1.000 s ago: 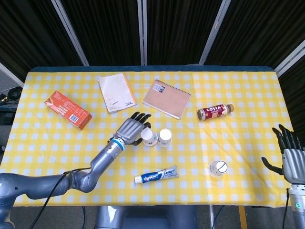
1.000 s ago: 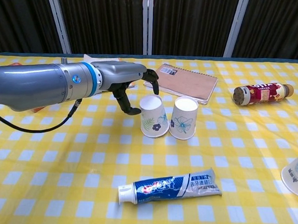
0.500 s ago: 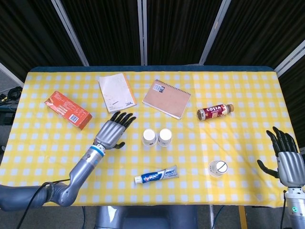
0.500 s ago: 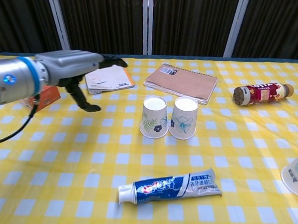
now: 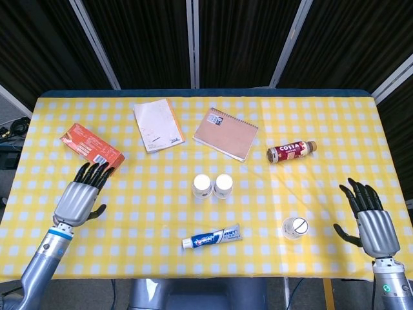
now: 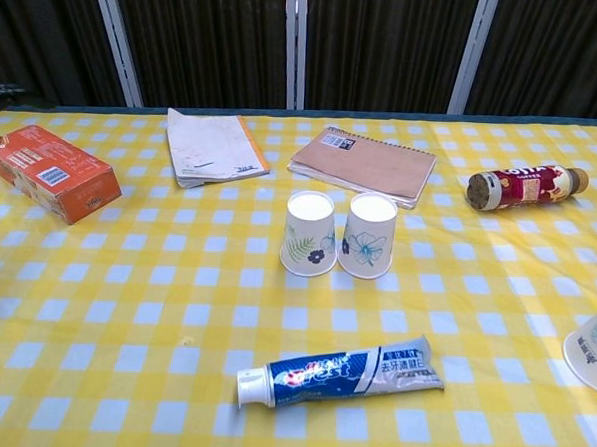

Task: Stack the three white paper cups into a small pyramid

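Note:
Two white paper cups with flower prints stand upside down side by side at the table's middle: the left cup [image 5: 202, 186] [image 6: 309, 233] and the right cup [image 5: 223, 185] [image 6: 369, 234], touching. A third cup [image 5: 295, 227] [image 6: 594, 347] stands apart near the front right. My left hand [image 5: 82, 194] hovers open at the left side of the table, far from the cups. My right hand [image 5: 368, 218] is open near the right edge, a little right of the third cup. Neither hand holds anything.
A toothpaste tube [image 5: 211, 237] [image 6: 341, 371] lies in front of the cup pair. Behind them are a brown notebook [image 5: 226, 134], a white booklet [image 5: 157, 125] and a Costa bottle [image 5: 292, 151] lying on its side. An orange box [image 5: 92, 148] sits at the left.
My left hand has let go of the left cup and pulled back to the left front, leaving the chest view. My right hand has shifted slightly left toward the third cup.

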